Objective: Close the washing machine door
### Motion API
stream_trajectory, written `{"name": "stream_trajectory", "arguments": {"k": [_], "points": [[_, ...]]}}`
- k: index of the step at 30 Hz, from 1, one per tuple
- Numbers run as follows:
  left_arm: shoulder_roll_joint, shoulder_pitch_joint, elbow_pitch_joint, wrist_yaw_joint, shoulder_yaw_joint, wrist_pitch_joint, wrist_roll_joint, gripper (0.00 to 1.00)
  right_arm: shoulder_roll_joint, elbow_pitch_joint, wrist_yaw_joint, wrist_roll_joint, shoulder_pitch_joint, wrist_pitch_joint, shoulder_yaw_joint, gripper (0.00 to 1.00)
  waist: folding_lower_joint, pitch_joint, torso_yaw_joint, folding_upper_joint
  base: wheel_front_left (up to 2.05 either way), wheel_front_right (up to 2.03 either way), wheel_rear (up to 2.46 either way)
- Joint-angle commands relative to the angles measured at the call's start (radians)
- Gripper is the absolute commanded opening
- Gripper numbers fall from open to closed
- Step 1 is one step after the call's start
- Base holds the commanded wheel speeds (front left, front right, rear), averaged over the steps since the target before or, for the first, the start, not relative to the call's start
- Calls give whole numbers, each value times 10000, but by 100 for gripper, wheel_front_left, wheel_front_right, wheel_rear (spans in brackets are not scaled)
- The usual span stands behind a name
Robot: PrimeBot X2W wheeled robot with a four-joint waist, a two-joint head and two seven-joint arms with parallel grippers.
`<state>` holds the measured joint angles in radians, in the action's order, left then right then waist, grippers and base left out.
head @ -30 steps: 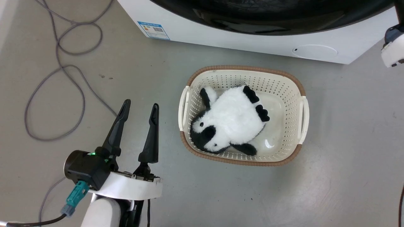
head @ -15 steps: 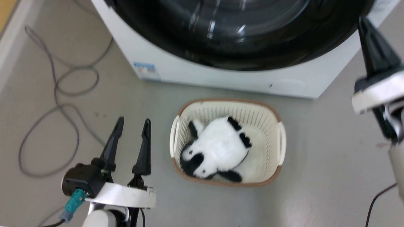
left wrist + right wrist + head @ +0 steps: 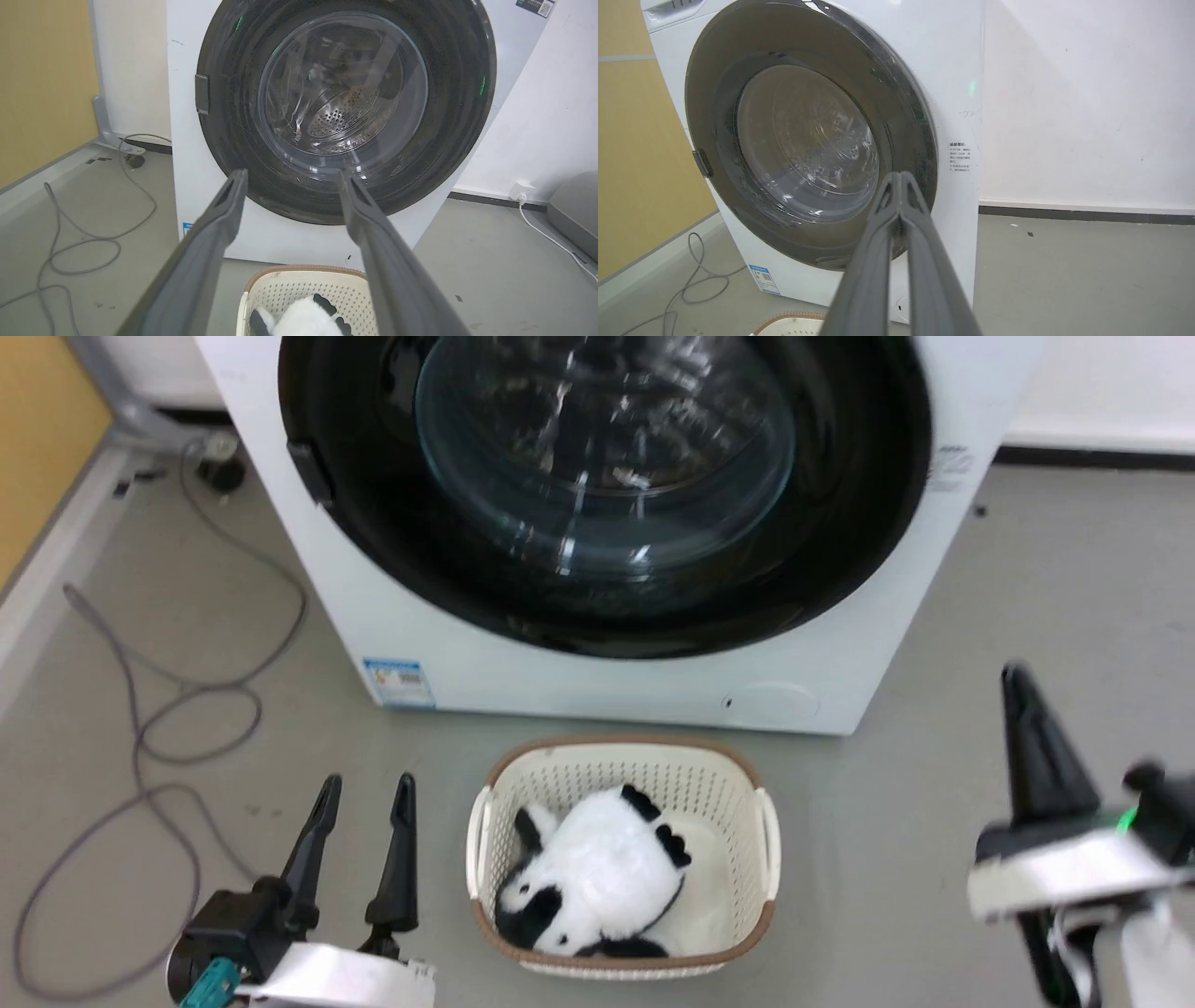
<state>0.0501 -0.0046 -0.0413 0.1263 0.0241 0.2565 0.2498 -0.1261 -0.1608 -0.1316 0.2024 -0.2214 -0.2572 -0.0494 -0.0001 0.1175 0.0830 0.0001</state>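
Black-rimmed washing machine door (image 3: pixel 607 485) looks flush against the front of the white washing machine (image 3: pixel 653 695), glass bowl at its centre. Left gripper (image 3: pixel 368 782) released, fingers spread, empty, over the floor just left of the basket (image 3: pixel 621 753). Right gripper (image 3: pixel 900 177) clenched, tips touching, gripping nothing, over the floor right of the basket, apart from the door. Basket on the floor near the washer's bottom edge, plush toy (image 3: pixel 597 873) inside. Grey cable (image 3: pixel 303 607) looped on the floor by the washer's left corner.

place: laundry room | cues: washing machine (image 3: pixel 485 672), laundry basket (image 3: pixel 618 745), grey floor (image 3: pixel 887 859)
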Motion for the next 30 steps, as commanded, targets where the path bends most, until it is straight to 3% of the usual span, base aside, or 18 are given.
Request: {"name": "stream_trajectory", "arguments": {"k": [1, 7, 8, 9, 10, 28, 29, 30], "points": [[3, 181, -54, 44, -55, 53, 62, 100, 154, 162, 9, 19, 397, -41, -86, 0, 1, -294, -186, -1, 0, 0, 0], [2, 575, -384, 44, -205, 53, -139, 100, 493, 590, 9, -183, 1656, -43, 77, 0, 1, -673, -371, -1, 0, 0, 0], [2, 611, -414, 44, -254, 53, -173, 100, 527, 598, 9, -188, 1806, -43, 112, 12, 1, -708, -390, -1, 0, 0, 0], [2, 640, -432, 44, -311, 53, -162, 100, 557, 619, 9, -188, 1929, -43, 155, 53, 1, -729, -407, -1, 0, 0, 0], [2, 667, -447, 44, -364, 53, -184, 100, 574, 642, 9, -271, 2030, -44, 203, 100, 1, -750, -425, -1, 0, 0, 0], [1, 858, -290, -147, -114, 53, -601, 100, 755, 1048, 9, -711, 2653, -45, 22, 100, 1, -904, -372, -1, 0, 0, 0], [1, 857, -244, -151, -111, 53, -620, 0, 755, 1078, 9, -715, 2632, -45, 16, 0, 1, -896, -373, -1, 0, 0, 0], [-10, 770, -286, -117, -98, -6, -569, 0, 704, 1018, 2, -633, 2592, 2, 31, 0, 1, -900, -371, -1, 0, 0, 0]]}}
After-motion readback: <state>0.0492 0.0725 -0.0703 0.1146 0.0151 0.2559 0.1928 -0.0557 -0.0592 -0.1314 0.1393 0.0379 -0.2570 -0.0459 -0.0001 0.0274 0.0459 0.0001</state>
